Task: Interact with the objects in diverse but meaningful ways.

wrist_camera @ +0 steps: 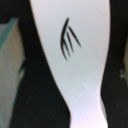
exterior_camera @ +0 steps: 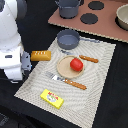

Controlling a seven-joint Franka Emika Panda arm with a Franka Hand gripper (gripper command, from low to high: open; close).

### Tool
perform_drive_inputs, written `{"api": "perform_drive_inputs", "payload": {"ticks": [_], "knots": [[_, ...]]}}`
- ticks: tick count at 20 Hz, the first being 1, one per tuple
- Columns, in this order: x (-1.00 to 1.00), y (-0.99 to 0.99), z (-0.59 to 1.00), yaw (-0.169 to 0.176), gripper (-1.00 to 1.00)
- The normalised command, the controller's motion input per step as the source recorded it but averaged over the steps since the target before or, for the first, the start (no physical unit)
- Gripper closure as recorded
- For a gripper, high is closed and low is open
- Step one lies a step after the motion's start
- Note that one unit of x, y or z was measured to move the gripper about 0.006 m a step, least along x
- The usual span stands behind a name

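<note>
In the wrist view a white bottle (wrist_camera: 75,65) with a black mark fills most of the frame, very close to the camera, over a black surface. My gripper's fingers do not show clearly there. In the exterior view the white arm (exterior_camera: 12,55) hangs low at the left, beside the mat (exterior_camera: 35,85), and hides the bottle. A red tomato (exterior_camera: 76,64) sits on the beige plate (exterior_camera: 64,70). The grey saucepan (exterior_camera: 68,39) stands behind it and the orange bread loaf (exterior_camera: 40,55) lies near the arm. The yellow packet (exterior_camera: 52,98) is at the mat's front.
Orange-handled cutlery (exterior_camera: 70,82) lies in front of the plate, with another piece (exterior_camera: 89,58) to the plate's right in the exterior view. A grey pot (exterior_camera: 68,7) stands on the toy stove board (exterior_camera: 107,25) at the back, with a bowl (exterior_camera: 122,17) at its far right.
</note>
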Motion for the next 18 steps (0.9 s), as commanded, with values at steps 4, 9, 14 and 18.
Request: {"api": "perform_drive_inputs", "payload": {"ticks": [4, 9, 14, 18], "knots": [[0.17, -0.03, -0.15, 0.013, 1.00], [0.23, 0.03, -0.06, 0.006, 1.00], [0.30, 0.57, 0.45, -0.030, 1.00], [0.50, 0.80, 0.59, -0.035, 1.00]]}}
